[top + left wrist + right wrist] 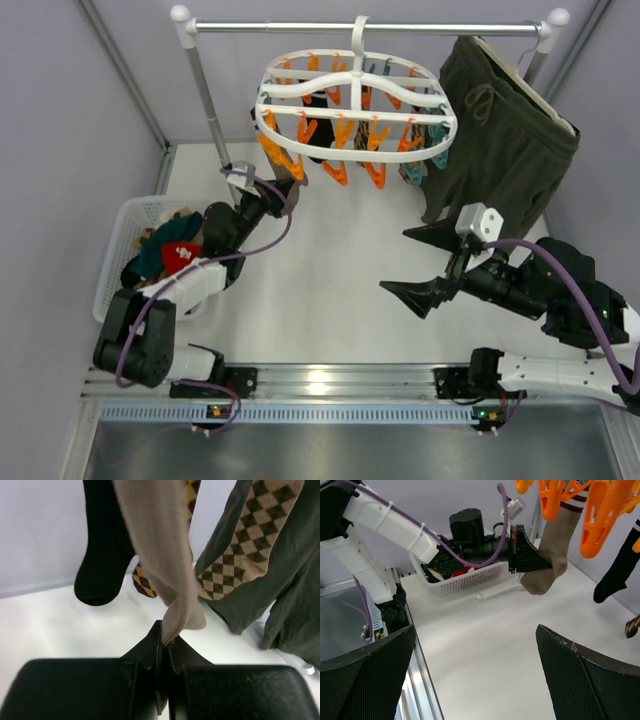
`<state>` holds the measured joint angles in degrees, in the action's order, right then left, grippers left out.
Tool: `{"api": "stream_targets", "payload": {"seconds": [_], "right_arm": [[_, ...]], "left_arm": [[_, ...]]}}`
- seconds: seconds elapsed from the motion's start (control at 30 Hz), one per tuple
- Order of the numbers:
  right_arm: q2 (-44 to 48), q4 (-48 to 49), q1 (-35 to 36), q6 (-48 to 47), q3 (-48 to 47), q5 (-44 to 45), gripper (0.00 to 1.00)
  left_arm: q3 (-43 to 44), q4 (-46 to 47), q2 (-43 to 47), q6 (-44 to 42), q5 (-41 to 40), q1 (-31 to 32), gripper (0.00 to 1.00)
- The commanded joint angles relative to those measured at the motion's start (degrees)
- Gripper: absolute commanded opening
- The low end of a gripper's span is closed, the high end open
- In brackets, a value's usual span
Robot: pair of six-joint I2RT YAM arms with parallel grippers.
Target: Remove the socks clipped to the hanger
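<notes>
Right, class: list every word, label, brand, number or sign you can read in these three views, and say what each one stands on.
None: no view shows readable text.
The hanger, the tan sock, the argyle sock, the shorts and the basket show only plain surfaces or patterns, with no lettering.

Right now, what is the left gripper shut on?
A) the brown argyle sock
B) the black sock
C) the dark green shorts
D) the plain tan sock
D: in the left wrist view the left gripper is shut, pinching the lower end of the plain tan sock between its fingertips.
</notes>
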<state>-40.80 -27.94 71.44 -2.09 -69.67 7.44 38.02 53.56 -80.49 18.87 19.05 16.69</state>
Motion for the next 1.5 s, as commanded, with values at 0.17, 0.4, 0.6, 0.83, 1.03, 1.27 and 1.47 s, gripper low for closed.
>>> {"api": "stream_targets", "payload": {"seconds": [0.17, 0.4, 0.6, 0.83, 1.03, 1.27, 1.47], "right_arm": [[3.62, 4.04, -0.34, 1.74, 0.76, 3.80, 0.99], [6.16, 3.86, -0.34, 5.60, 0.50, 9.08, 1.00], [7.13, 2.72, -0.25, 6.57, -0.20, 10.84, 0.99], [7.57, 1.93, -0.34, 8.06, -0.91, 12.15, 0.99], [6.96, 0.35, -0.34, 9.82, -3.54, 13.56, 0.99], [2.92, -3.69, -0.34, 10.26, -8.46, 16.11, 1.00], [-1.90, -6.59, -0.34, 11.40, -12.85, 17.78, 1.00]], "left_arm": [[-9.01, 3.40, 15.87, -4.28, -17.81, 6.42, 0.00], [-12.52, -1.00, 24.31, -8.06, -25.54, 13.72, 0.00], [-14.20, -4.78, 29.94, -10.17, -29.50, 18.99, 0.00], [-15.87, -6.80, 33.64, -14.03, -36.00, 26.45, 0.00], [-16.05, -6.80, 33.47, -18.34, -44.26, 35.60, 0.00], [-13.94, -6.71, 30.65, -22.30, -49.10, 45.36, 0.00], [-10.87, -6.63, 25.48, -23.09, -51.13, 51.33, 0.00]]}}
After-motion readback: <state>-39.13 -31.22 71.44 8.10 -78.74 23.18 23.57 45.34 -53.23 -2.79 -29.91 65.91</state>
